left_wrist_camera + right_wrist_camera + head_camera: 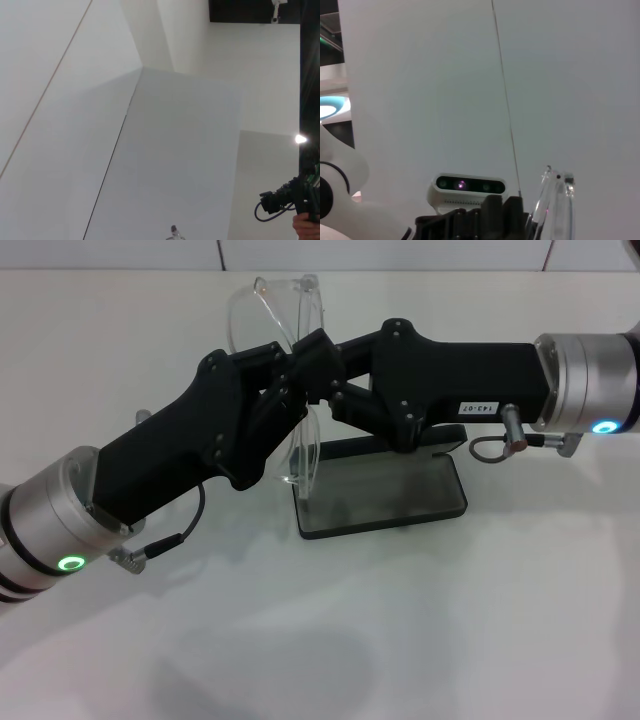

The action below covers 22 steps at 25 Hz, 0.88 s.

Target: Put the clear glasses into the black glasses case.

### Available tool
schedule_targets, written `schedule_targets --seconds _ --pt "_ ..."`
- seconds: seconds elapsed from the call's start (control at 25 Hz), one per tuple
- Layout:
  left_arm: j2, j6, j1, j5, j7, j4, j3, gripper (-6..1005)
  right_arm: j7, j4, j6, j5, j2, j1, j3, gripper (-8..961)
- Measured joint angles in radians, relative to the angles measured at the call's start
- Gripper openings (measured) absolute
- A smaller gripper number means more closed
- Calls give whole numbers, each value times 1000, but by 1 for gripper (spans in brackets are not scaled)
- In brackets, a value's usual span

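The clear glasses (268, 312) hang in the air above the table, one lens up at the back and the other part (305, 452) hanging down over the case. My left gripper (278, 380) reaches in from the lower left and is shut on the frame's middle. My right gripper (318, 358) comes from the right and is shut on the frame right beside it. The black glasses case (385, 498) lies open below them, grey lining up. A clear tip of the glasses (555, 202) shows in the right wrist view, and a small tip (174, 231) in the left wrist view.
The white table (420, 630) runs wide around the case, with a wall edge at the back. A dark camera rig held by a hand (295, 202) shows far off in the left wrist view.
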Motion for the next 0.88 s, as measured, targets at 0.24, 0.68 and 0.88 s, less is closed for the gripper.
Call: schedule_targets --seconds 0.24,0.68,0.88 --pt "10 42 3 21 0 7 5 82 0 0 11 3 -7 -6 8 52" --pt "212 126 114 68 -52 26 7 86 342 -651 -36 -102 -98 -274 69 53" --pt "273 109 166 80 -47 29 3 92 689 -1234 -116 -500 -92 -377 120 55"
